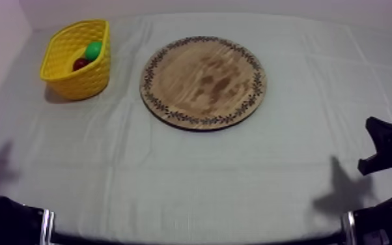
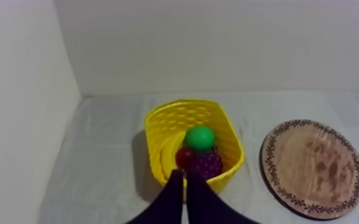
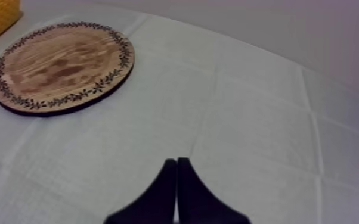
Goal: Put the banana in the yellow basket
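Observation:
The round wooden board lies bare in the middle of the table. At the far left stands the yellow basket. In the left wrist view the banana lies inside the basket, beside a green pear, a small red fruit and purple grapes. My left gripper is shut on nothing, high above the table, well short of the basket. My right gripper is shut on nothing too, over bare cloth well to the right of the board.
Both arms sit at the near edge, my left arm and my right arm. Open cloth lies between them and the board. A wall runs close behind and to the left of the basket.

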`<action>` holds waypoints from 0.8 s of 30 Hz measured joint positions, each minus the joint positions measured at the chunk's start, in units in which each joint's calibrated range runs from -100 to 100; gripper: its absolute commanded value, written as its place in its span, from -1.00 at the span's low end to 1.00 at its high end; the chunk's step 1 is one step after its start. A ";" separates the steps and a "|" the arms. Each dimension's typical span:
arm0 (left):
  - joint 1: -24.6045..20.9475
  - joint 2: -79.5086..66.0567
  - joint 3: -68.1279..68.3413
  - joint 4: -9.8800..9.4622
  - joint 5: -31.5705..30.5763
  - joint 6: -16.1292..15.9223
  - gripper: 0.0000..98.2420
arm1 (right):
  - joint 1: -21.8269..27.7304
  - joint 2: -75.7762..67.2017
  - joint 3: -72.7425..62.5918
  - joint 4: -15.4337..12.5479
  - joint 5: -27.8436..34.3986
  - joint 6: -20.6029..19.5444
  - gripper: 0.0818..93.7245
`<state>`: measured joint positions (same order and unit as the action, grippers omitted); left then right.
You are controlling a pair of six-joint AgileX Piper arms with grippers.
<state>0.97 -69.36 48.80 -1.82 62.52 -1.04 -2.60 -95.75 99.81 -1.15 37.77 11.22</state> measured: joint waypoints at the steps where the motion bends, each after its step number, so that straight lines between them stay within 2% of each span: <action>1: -0.11 -2.31 2.59 -0.12 -1.09 -0.07 -1.00 | 0.00 0.00 0.00 0.00 0.00 0.00 -0.99; 13: -1.32 -22.92 30.77 -0.75 -14.22 -0.27 -1.00 | 0.00 0.00 0.00 0.00 0.00 0.00 -0.99; 24: -1.77 -30.09 45.54 -0.69 -17.57 -0.85 -1.00 | 0.00 0.00 0.00 0.00 0.00 0.00 -0.99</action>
<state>-0.80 -99.45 94.34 -2.51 44.95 -1.89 -2.60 -95.75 99.81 -1.15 37.77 11.22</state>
